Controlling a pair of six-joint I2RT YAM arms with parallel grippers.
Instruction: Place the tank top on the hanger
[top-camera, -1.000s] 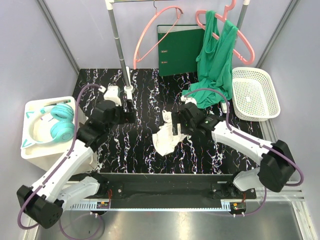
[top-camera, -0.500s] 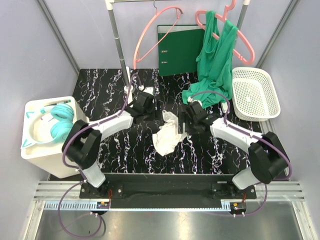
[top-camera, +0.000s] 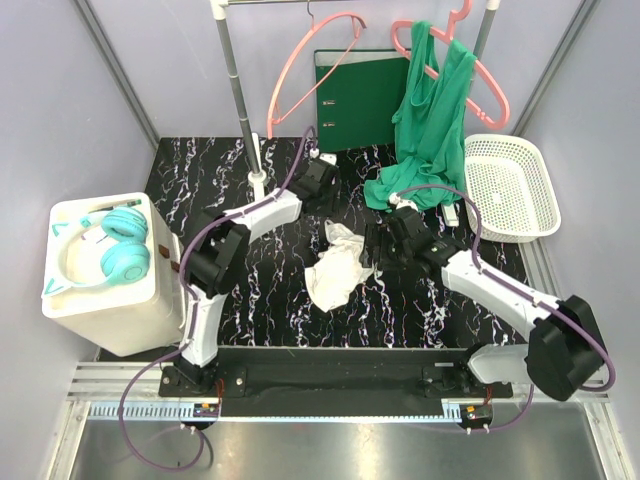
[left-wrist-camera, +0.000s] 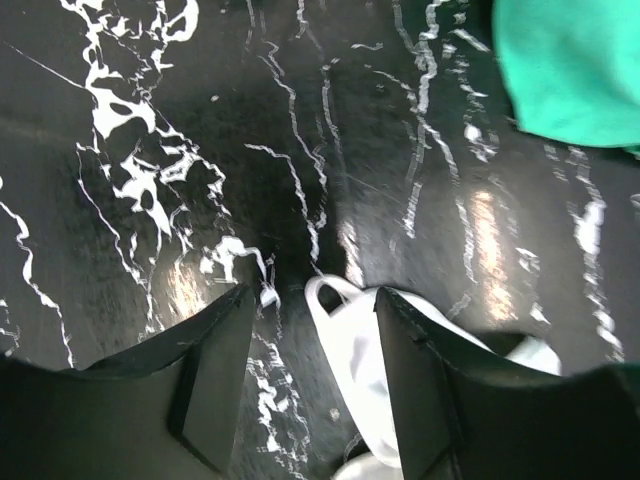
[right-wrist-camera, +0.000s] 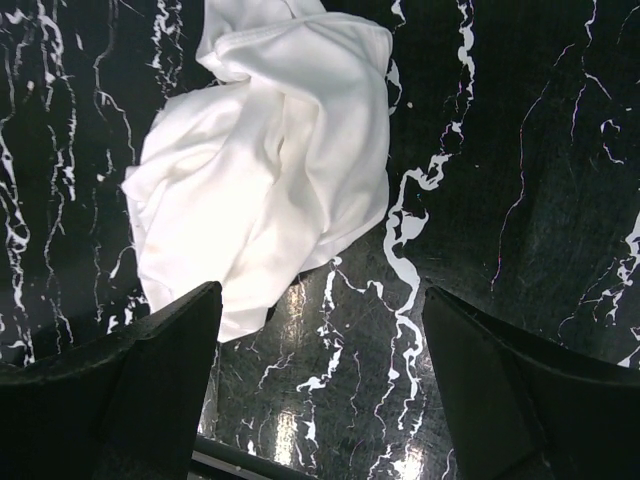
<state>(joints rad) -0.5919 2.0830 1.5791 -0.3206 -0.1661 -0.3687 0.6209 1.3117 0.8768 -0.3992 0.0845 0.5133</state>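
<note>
The white tank top (top-camera: 336, 264) lies crumpled on the black marbled table (top-camera: 200, 170). The thin light-pink hanger (top-camera: 306, 72) hangs from the rail at the back, empty. My left gripper (top-camera: 320, 190) is stretched far forward, just behind the tank top, open. In the left wrist view the left gripper (left-wrist-camera: 310, 370) has a white strap loop (left-wrist-camera: 335, 305) lying between its fingers, beside the right one. My right gripper (top-camera: 384, 246) is wide open just right of the tank top. In the right wrist view the right gripper (right-wrist-camera: 320, 370) is empty, with the tank top (right-wrist-camera: 270, 160) ahead and to its left.
A thicker salmon hanger (top-camera: 470, 62) holds green cloth (top-camera: 430, 130) that drapes onto the table, also visible in the left wrist view (left-wrist-camera: 570, 60). A green binder (top-camera: 355, 95), a white basket (top-camera: 512, 186), the rail pole (top-camera: 240, 100) and a white box with teal headphones (top-camera: 115, 250) stand around.
My left arm swung from the left side forward to behind the tank top. My right gripper barely moved, staying just right of the tank top.
</note>
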